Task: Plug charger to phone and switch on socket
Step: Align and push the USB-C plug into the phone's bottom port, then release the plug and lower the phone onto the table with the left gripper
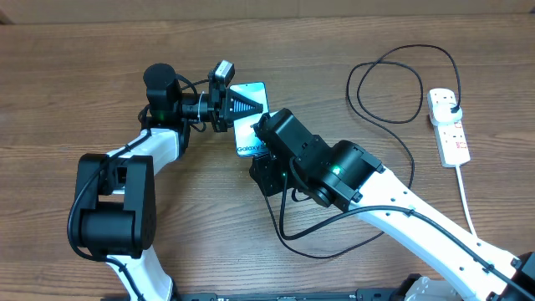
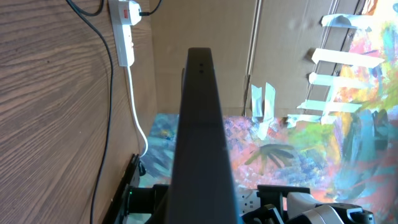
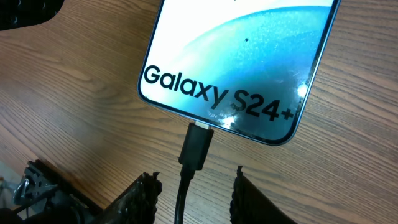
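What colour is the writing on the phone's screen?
Black, on the white part of the phone; the right wrist view shows it best.

phone edge-on, socket and charger beyond

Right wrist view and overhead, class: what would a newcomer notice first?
The phone fills the right wrist view, its bright blue screen reading Galaxy S24+, with the charger connector meeting its bottom edge. From overhead, the left arm and right arm crowd over it at the middle, while the white socket lies apart at the right.
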Available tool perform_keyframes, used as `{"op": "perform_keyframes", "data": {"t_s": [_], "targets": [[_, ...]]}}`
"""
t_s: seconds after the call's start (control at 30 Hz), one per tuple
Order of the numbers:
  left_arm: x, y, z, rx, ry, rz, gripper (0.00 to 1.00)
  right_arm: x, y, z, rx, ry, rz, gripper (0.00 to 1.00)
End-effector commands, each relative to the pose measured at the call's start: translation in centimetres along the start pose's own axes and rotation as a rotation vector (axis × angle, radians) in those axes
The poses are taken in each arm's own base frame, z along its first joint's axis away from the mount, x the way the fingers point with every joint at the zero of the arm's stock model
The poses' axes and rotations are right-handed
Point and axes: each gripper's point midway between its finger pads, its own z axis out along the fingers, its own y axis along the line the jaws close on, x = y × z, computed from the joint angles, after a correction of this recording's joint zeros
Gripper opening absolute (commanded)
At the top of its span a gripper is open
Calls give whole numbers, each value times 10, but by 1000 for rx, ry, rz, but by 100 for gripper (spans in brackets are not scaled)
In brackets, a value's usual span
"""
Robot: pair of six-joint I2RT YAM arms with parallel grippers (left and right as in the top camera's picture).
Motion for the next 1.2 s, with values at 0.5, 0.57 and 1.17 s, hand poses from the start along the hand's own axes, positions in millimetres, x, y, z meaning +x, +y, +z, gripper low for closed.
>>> {"op": "perform_keyframes", "data": {"t_s": [0.5,0.57,1.17], "targets": [[-4,-3,1,0,-8,34,4,8,7,14,50,10,3,22],[-4,-3,1,0,-7,34,4,9,6,19,57,21,3,22],[5,-4,7,4,48,73,4,-12,14,21,31,-63,-6,4]]}}
